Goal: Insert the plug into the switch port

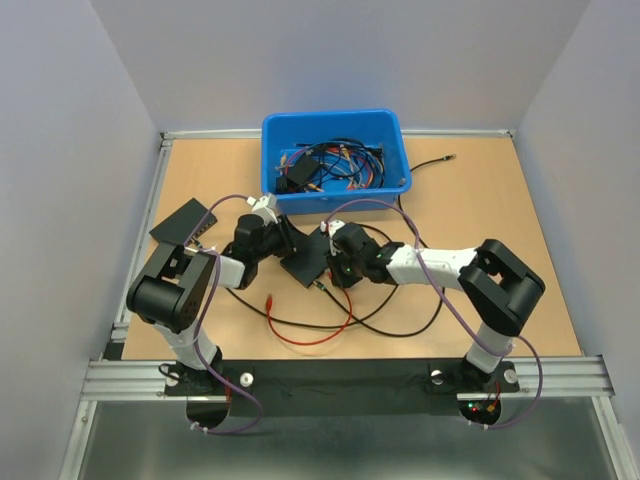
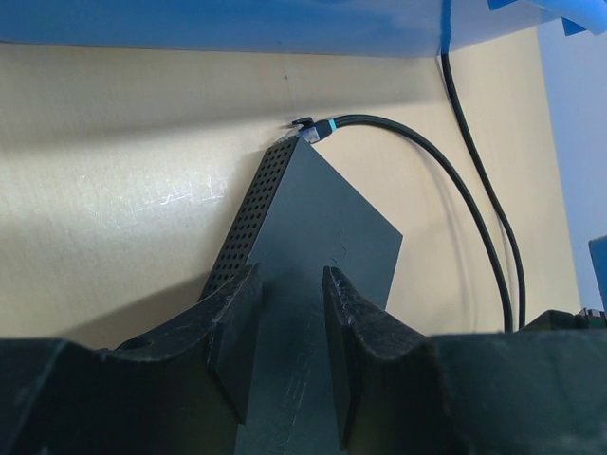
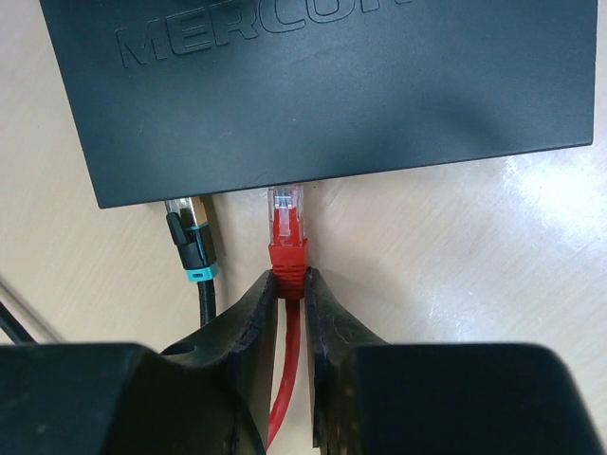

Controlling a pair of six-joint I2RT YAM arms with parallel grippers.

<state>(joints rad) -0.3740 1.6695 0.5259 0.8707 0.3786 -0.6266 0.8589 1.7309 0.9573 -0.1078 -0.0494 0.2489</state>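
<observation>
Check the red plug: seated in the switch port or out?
Not seated. The plug shows most of its clear tip at the switch edge, held by the right gripper.

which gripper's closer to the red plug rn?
Right. The right gripper pinches the plug by its red boot, tip at the edge of the switch. The left gripper is at the switch's opposite side, away from the plug.

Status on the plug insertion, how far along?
Done: the left end effector clamps the switch, and the right end effector grips the red plug by its boot. In hand: the plug's clear tip meets the switch's front edge, beside a black cable plug, and does not look seated. Left: push it home, then release.
</observation>
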